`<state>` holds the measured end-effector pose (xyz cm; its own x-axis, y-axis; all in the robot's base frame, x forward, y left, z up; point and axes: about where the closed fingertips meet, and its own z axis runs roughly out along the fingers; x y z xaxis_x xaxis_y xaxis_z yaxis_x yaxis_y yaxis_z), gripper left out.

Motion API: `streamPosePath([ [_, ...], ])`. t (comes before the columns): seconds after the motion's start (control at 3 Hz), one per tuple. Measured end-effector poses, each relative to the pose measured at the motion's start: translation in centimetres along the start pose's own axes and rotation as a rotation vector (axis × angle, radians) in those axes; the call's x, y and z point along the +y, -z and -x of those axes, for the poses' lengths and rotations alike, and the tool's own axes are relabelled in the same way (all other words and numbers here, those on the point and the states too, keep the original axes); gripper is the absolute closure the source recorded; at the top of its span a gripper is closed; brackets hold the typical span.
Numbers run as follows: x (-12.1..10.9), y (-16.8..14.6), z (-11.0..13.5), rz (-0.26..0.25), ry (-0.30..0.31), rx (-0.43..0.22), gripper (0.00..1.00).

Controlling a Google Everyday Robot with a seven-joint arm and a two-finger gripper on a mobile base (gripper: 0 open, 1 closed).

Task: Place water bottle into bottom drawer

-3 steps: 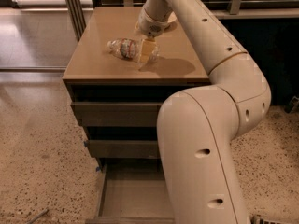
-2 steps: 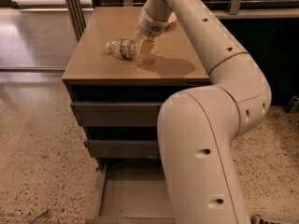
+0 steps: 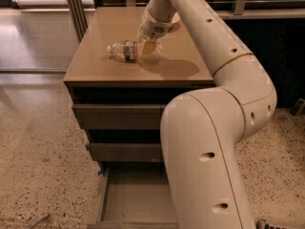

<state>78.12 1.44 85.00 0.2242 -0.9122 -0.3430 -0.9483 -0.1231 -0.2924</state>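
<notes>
Speckled stone floor fills the left, running up to a brown bench, the top of a three-drawer cabinet. The water bottle lies on its side on this bench, near the middle of the surface, with its pale cap pointing left and its label band just right of the neck. The gripper is down over the bottle's right half, its yellowish tip at the clear ribbed body; whether it has closed on the bottle cannot be told. The white arm rises from the gripper towards the far edge, bends right and comes down as a thick segment across the lower right. Below the benchtop, the two upper drawers are shut, and the bottom drawer is pulled out, its flat floor partly hidden by the arm.
</notes>
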Motion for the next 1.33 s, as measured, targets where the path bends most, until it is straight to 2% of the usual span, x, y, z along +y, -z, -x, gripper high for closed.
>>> streamPosePath([
  [0.67, 0.0, 0.6, -0.2, -0.014, -0.011, -0.023, 1.0],
  [1.0, 1.0, 4.5, -0.4, -0.048, -0.008, -0.095, 1.0],
  [1.33, 3.0, 9.0, -1.4, -0.104, -0.029, -0.14, 1.0],
])
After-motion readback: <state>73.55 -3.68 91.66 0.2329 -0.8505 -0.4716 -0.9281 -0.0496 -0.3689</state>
